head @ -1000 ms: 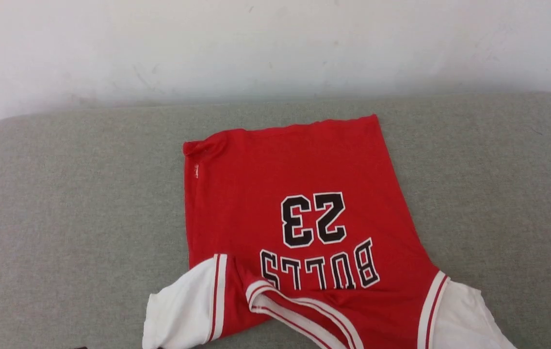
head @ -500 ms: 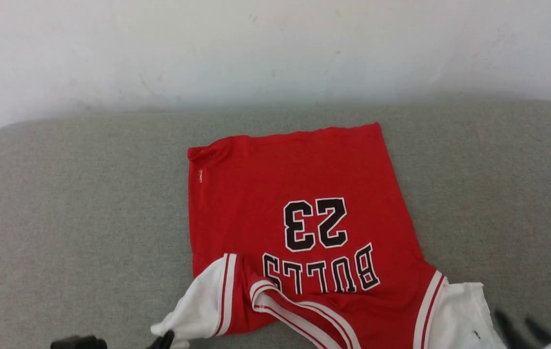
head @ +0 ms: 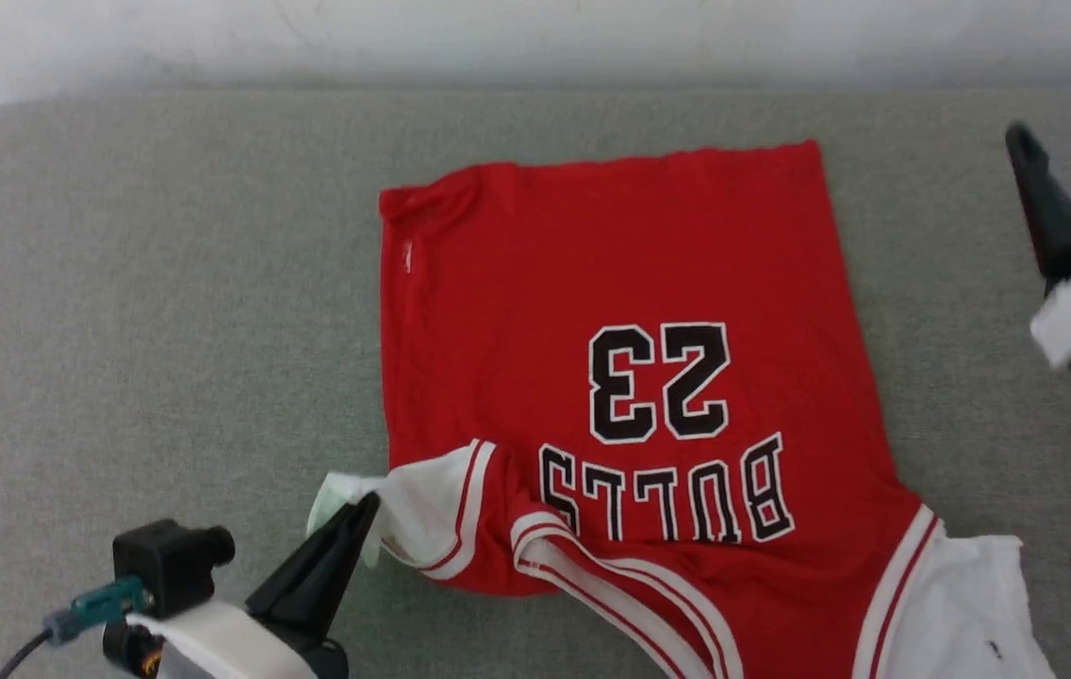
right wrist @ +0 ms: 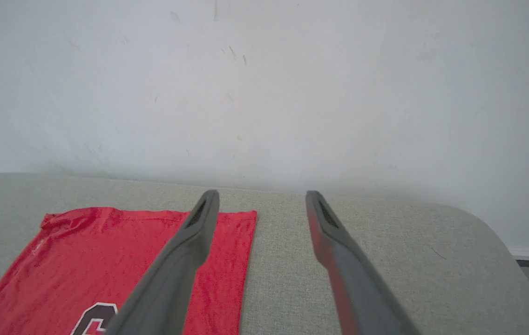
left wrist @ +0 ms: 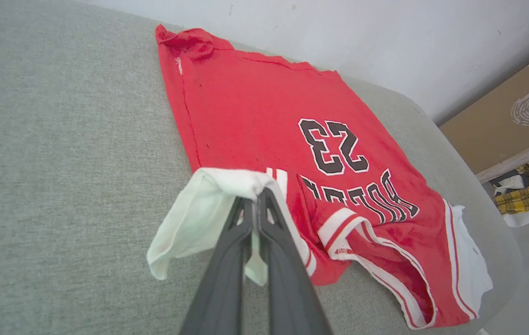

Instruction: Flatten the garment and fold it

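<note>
Pinching the white sleeve [head: 422,505] at the near left, the left gripper [head: 361,514] has its jaws clamped together on the cloth, holding it a little off the grey cushion [head: 121,283]. The red shirt [head: 630,283] lies print-up in the middle, collar toward the robot and hem toward the wall [head: 535,38]. This looks like the flattening step. The bunched sleeve likely needs drawing out leftward, where bare cushion gives plenty of room. The right gripper [head: 1068,132] hovers right of the shirt, jaws wide apart and empty. Behind the hem, a strip of cushion runs to the wall.
</note>
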Motion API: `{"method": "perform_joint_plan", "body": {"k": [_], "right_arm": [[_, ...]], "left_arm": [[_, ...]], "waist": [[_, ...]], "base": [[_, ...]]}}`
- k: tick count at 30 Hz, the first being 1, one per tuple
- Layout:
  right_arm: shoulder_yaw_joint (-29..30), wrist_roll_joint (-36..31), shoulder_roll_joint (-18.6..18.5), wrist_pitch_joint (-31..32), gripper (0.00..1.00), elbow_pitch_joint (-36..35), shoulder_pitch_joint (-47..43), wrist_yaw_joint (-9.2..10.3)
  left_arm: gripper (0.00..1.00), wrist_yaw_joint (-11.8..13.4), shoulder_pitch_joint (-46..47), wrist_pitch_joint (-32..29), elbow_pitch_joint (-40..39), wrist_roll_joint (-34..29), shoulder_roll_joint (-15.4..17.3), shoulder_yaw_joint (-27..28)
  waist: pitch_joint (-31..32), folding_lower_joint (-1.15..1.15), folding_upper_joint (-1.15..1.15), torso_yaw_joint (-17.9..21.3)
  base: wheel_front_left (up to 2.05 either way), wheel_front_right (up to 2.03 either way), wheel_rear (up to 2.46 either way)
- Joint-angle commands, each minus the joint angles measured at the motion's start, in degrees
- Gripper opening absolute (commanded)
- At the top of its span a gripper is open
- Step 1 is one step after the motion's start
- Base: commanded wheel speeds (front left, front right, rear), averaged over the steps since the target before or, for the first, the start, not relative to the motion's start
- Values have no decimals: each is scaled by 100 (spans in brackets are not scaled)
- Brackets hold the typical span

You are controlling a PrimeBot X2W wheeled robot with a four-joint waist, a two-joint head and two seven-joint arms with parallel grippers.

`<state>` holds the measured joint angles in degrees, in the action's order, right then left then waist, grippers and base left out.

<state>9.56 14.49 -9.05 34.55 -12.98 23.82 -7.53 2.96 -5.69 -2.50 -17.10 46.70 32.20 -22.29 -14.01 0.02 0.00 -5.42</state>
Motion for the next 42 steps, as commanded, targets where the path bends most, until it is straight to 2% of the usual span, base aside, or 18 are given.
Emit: {"method": "perform_joint_plan", "body": {"k": [1,7,12,20,25,26,27,28,31,36,42], "right_arm": [[-35,-113,-64,84,100,230,293,4],[96,-704,-75,543,100,1505,1540,4],[158,-1139,-108,913,100,2297,2074,4],[425,-1526,-80,1104,100,2854,2390,4],[527,-1658,-48,1201,100,3026,2407,4],[567,-1674,-30,1231,86,3062,2410,4],[608,-1708,-13,1256,37,3085,2416,4],[620,-1735,3,1265,0,3095,2422,4],[634,-1726,54,1169,0,3090,2432,4],[527,-1365,58,627,0,2930,2333,4],[488,-681,-122,175,0,2213,1546,4]], "left_arm": [[0,-68,167,14,-38,-54,-5,-20],[0,-256,587,26,-63,-175,-89,-160],[0,-394,864,50,42,-227,-208,-289],[0,-571,1209,183,254,-275,-428,-439],[0,-637,1327,243,382,-274,-496,-482],[0,-649,1345,257,410,-269,-505,-486],[0,-659,1360,271,436,-264,-510,-485],[0,-665,1374,284,460,-261,-511,-482],[0,-663,1395,330,526,-264,-503,-450],[0,-611,1365,412,578,-344,-430,-393],[0,-446,1097,366,515,-357,-294,-350]], "waist": [[-628,-2,0,-395],[-1115,-2,0,-716],[-1425,-2,0,-982],[-1856,-2,0,-1338],[-1964,-2,0,-1427],[-1976,-2,0,-1435],[-1986,-2,0,-1438],[-1995,-2,0,-1435],[-1953,-2,0,-1364],[-1597,-2,0,-1120],[-867,-2,0,-680]], "base": [[0,0,0],[0,0,0],[0,0,0],[0,0,0],[0,0,0],[0,0,0],[0,0,0],[0,0,0],[0,0,0],[0,0,0],[0,0,0]]}}
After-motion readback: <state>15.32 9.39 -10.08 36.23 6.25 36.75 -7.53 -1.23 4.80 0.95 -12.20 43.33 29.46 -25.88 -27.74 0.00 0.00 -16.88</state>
